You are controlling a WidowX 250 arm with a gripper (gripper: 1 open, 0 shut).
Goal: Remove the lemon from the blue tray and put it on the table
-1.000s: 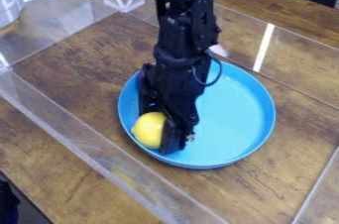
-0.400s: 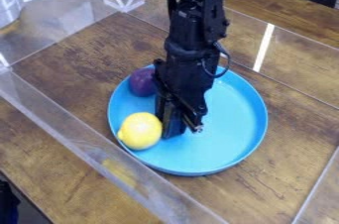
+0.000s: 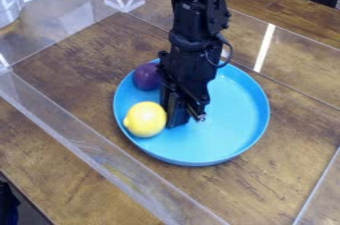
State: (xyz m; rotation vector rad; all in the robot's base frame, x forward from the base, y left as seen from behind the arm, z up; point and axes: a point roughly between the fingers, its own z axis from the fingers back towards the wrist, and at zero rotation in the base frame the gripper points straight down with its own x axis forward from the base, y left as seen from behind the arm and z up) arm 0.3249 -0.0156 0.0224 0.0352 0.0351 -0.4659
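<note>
1. nearest the camera, the table [image 3: 80,184] is showing as dark glossy wood planks, with a clear panel [image 3: 60,100] standing along its near left side.
2. just beyond that, the blue tray [image 3: 240,134] is sitting on the wood, and the lemon [image 3: 145,119] is lying inside it at the near left part, close to the rim, resting on the blue floor.
3. the gripper [image 3: 188,112] is pointing straight down into the tray just to the right of the lemon; its jaws are standing closed together with nothing between them, and the fruit is sitting beside the fingers, not inside them. whether the fingers are touching the lemon's skin is too close to call.
4. a little farther back, a dark purple object [image 3: 143,77] is lying in the tray at its far left, partly hidden by the arm.
5. judging from this, the task is looking barely begun: the lemon is not yet grasped and not yet out of the tray. what is remaining is opening the jaws, straddling the fruit, lifting it over the rim and setting it on bare wood.
</note>
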